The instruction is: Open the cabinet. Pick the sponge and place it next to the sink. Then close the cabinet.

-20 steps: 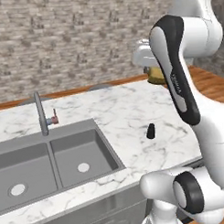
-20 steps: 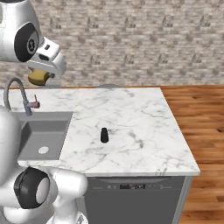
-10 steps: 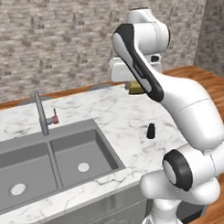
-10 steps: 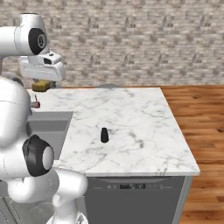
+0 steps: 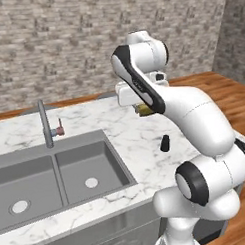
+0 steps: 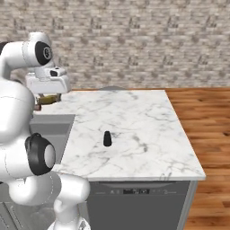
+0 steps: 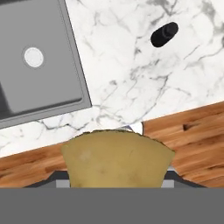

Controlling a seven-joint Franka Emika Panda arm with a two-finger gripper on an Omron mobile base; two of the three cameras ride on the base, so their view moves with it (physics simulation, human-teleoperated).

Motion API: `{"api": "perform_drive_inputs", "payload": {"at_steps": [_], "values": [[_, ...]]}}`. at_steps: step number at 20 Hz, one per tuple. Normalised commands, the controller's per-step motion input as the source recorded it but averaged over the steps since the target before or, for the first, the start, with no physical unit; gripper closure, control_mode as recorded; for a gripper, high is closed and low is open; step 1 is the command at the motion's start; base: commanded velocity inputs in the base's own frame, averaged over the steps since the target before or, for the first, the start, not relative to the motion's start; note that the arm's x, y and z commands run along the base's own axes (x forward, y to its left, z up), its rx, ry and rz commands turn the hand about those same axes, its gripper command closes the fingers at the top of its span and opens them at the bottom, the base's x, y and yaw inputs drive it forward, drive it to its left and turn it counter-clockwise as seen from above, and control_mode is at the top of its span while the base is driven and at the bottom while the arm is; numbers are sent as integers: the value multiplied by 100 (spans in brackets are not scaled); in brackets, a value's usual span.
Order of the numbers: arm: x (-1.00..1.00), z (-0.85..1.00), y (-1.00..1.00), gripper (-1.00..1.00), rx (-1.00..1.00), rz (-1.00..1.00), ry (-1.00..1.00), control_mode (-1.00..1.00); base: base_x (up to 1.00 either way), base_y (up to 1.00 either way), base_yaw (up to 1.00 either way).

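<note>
I have the sponge [image 7: 117, 158] held in my pincer [image 5: 143, 110]. My two fingers are part way shut, pressing on its sides, and the yellow block fills the space between them. I am up in the air, above the marble counter [image 6: 134, 130].

The step now, I think, is to put the sponge down next to the sink [image 5: 56, 177]. To do it well, I should go down slowly and stay over the white stone just beside the sink edge, not over the bowl, or the sponge could drop in. I should open my fingers only when the sponge sits on the counter. A small black thing [image 7: 164, 34] stands on the counter below me, off to one side and away from the sink. I should not bump it.

I count one sponge, one small black thing, one tap [image 5: 45, 123], and one sink with two bowls.
</note>
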Motion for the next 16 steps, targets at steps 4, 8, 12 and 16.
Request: {"api": "perform_drive_inputs", "payload": {"at_steps": [4,8,12,16], "values": [[21,-64,0,100,0,0,0,-100,0,0,0],[23,-49,0,100,7,7,-2,-100,0,0,0],[16,-26,0,100,9,18,-10,-100,0,0,0],[22,-4,3,100,1,24,-2,-100,0,0,0]]}}
